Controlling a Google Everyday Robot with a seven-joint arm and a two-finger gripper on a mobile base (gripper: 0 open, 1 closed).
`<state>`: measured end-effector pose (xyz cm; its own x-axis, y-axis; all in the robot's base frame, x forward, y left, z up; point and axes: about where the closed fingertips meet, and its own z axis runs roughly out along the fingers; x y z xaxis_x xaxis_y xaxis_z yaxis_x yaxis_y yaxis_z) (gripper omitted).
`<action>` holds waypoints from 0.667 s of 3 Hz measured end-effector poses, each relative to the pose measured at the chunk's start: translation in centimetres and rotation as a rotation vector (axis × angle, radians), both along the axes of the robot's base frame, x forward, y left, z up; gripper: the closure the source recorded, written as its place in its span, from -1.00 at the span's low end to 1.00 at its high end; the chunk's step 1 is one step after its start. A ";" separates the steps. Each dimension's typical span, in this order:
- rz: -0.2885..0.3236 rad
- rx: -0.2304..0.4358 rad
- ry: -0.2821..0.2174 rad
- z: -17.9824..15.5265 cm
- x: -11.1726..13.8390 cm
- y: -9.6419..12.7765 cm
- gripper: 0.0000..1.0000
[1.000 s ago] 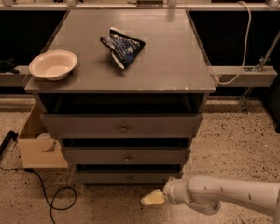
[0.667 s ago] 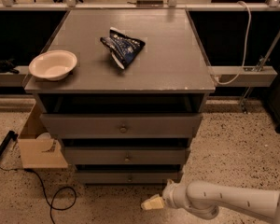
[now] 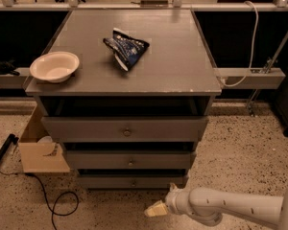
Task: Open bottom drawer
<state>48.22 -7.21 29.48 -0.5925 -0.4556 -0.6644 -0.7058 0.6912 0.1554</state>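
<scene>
A: Status of the bottom drawer?

B: Bottom drawer (image 3: 110, 181) is the lowest of three in the cabinet (image 3: 173, 56), just above the floor. Its front looks pushed in, so I judge it shut. Knob (image 3: 133, 182) is untouched. No part of the task is done.

A: Gripper?

B: Gripper (image 3: 156, 209) is low over the floor, below and a little right of the knob. It is clear of the drawer front and points left. Open or closed: cannot tell. It carries nothing that I can see.

A: What's left?

B: Everything, by my reading: rise to the knob, take it, pull the drawer out.

A: Change against a second ago?

B: Small. The gripper has sunk a little toward the floor, and the arm behind it has come down too. There is hardly any sideways shift. It is no nearer the knob. The drawer front has not moved. Bowl (image 3: 54, 66) and bag (image 3: 127, 49) on top are as before.
</scene>
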 end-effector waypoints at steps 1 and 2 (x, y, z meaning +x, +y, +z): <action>0.027 -0.009 -0.031 -0.2 -0.5 0.8 -1.00; 0.051 -0.038 -0.075 -1.1 0.1 1.6 -1.00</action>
